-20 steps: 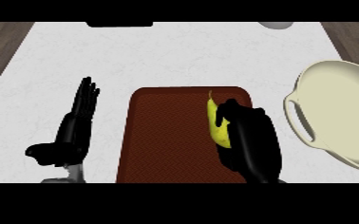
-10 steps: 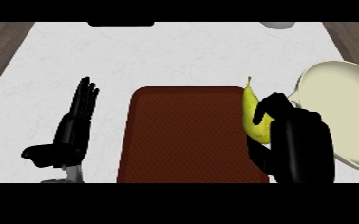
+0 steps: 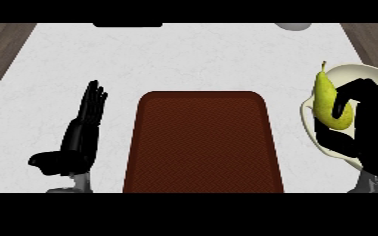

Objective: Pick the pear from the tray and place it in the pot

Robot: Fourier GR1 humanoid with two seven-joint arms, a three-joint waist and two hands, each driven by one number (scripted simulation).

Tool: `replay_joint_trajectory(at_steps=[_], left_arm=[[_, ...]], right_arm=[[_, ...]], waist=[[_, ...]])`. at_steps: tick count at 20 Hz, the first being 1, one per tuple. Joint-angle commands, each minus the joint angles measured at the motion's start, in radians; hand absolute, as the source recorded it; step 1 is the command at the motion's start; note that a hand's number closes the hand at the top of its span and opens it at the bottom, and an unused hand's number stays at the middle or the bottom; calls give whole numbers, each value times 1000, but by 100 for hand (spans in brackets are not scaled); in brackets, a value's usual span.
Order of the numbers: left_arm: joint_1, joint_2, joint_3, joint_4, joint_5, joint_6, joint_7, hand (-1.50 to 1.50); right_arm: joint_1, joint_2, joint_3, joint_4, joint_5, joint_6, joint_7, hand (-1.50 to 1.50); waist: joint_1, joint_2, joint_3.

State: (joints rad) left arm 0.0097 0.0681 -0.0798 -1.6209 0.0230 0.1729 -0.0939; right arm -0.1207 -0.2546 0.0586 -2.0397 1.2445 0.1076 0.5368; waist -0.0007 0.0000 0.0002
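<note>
Currently the right robot hand (image 3: 347, 137) curls round the pear (image 3: 325, 95), held over the left rim of the pot (image 3: 351, 71); released here, it may strike the rim and roll onto the desk (image 3: 184, 60).

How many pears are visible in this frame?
1. The pear is at the view's right, held in the right hand over the pot. The tray holds none; the hand hides part of the pot's inside.

The right hand (image 3: 351, 139) shows at the view's right edge, fingers curled round the pear (image 3: 327, 102), whose stem pokes out above them. The left hand (image 3: 80, 135) rests open, fingers straight and pointing up, thumb splayed out below them.
</note>
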Motion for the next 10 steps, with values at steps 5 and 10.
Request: replay_joint_trajectory(at_steps=[5,10], left_arm=[[38,-20,-34,-55,-35,17,18,0],[22,14,28,21,9,-41,-35,0]], right_arm=[[34,-109,-285,233,-178,-143,-236,150],[-143,-218,-393,454,-298,-58,-317,150]], waist=[[3,0,1],[8,1,0]])
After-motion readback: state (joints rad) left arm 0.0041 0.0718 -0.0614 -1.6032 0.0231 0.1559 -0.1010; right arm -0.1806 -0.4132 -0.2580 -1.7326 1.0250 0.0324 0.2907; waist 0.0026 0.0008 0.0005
